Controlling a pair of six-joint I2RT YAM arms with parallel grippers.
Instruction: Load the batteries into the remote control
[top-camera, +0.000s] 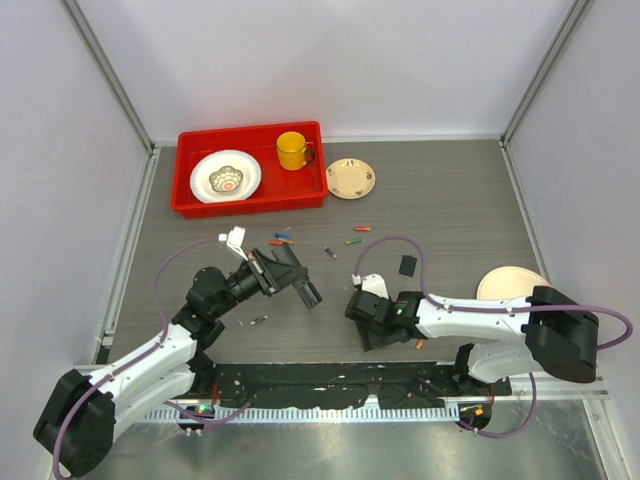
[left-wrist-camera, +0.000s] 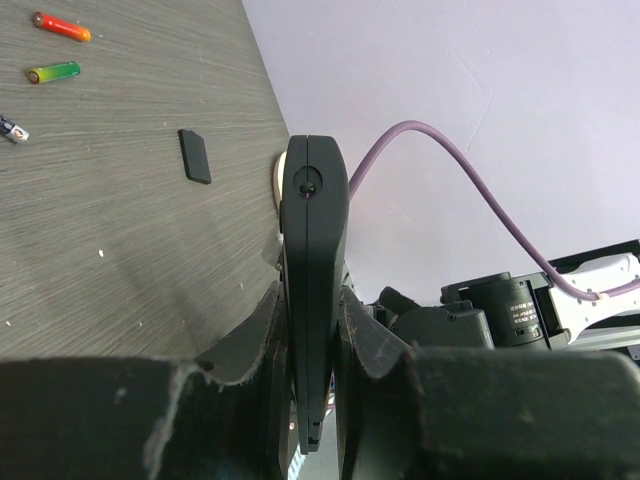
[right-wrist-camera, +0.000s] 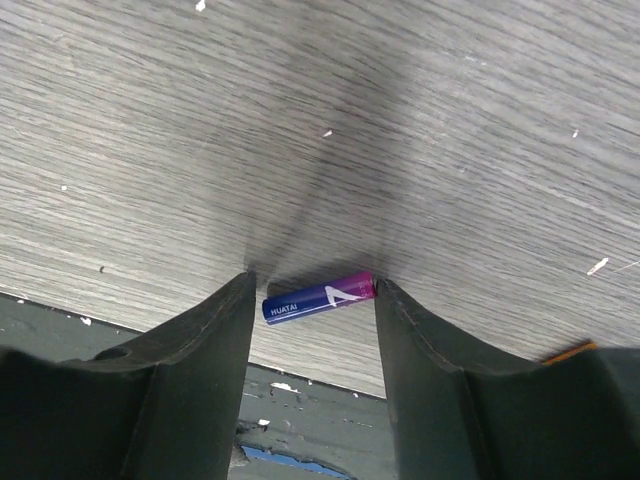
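Note:
My left gripper (top-camera: 283, 272) is shut on the black remote control (top-camera: 306, 289) and holds it above the table; in the left wrist view the remote (left-wrist-camera: 316, 230) stands edge-on between my fingers. My right gripper (top-camera: 370, 330) is low on the table near its front edge, open, its jaws on either side of a blue and purple battery (right-wrist-camera: 318, 298) that lies flat; the purple end touches one finger. More batteries (top-camera: 281, 239) lie scattered mid-table, such as a green one (left-wrist-camera: 55, 72). The small black back cover (top-camera: 407, 265) lies apart and also shows in the left wrist view (left-wrist-camera: 195, 156).
A red tray (top-camera: 190, 206) at the back left holds a white plate (top-camera: 225, 176) and a yellow cup (top-camera: 292, 150). A small patterned plate (top-camera: 351, 178) lies beside it. A beige plate (top-camera: 505, 282) is at the right. Single batteries lie at the front (top-camera: 258, 320).

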